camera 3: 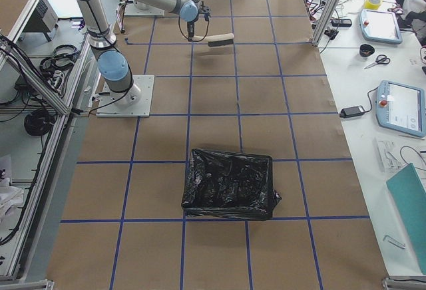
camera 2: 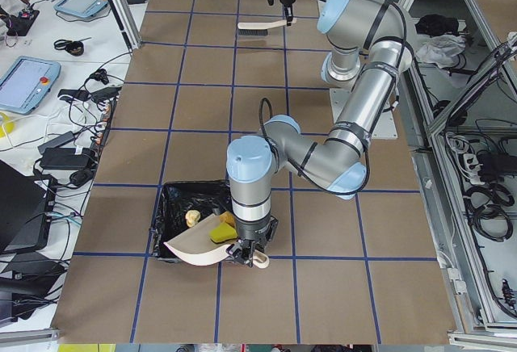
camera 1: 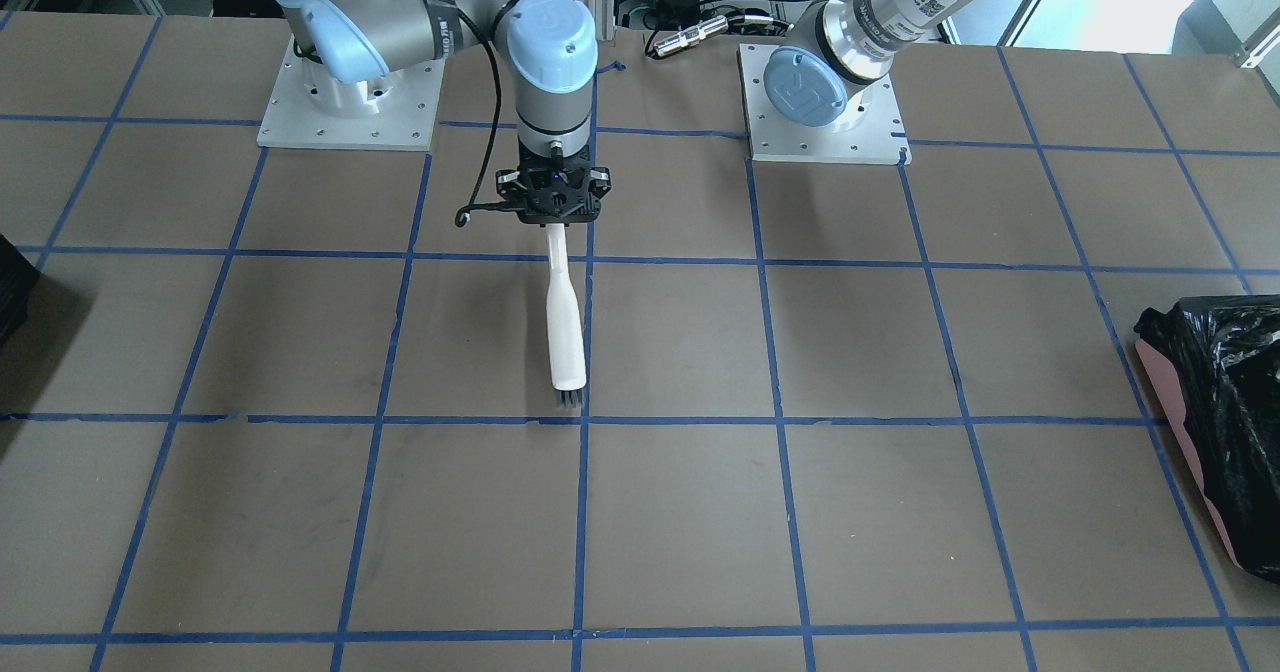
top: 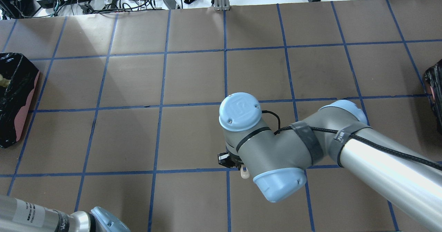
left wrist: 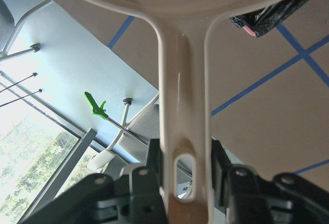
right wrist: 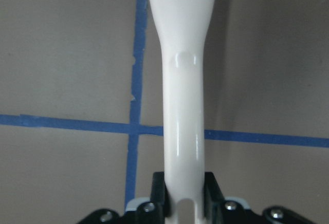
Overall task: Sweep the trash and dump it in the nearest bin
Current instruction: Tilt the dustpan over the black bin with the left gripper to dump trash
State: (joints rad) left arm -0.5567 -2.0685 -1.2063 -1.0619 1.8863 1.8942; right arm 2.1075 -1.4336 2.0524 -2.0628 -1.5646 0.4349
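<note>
Now dustpan (camera 2: 194, 249) tilted, mouth toward bin (camera 2: 171, 205), handle in left fingers (left wrist: 218, 158).

Between the right gripper's (right wrist: 184, 183) black fingers (right wrist: 158, 185) the brush (camera 1: 563, 322) is white, dark-bristled at the far end. Beyond the left gripper's (left wrist: 185, 157) fingers the dustpan (camera 2: 198, 245) is cream, the wedge (camera 2: 220, 231) on it yellow-green. The bin (top: 27, 102) is pink, its bag (top: 13, 83) glossy black; the table (camera 1: 680, 512) brown, gridded blue.
</note>
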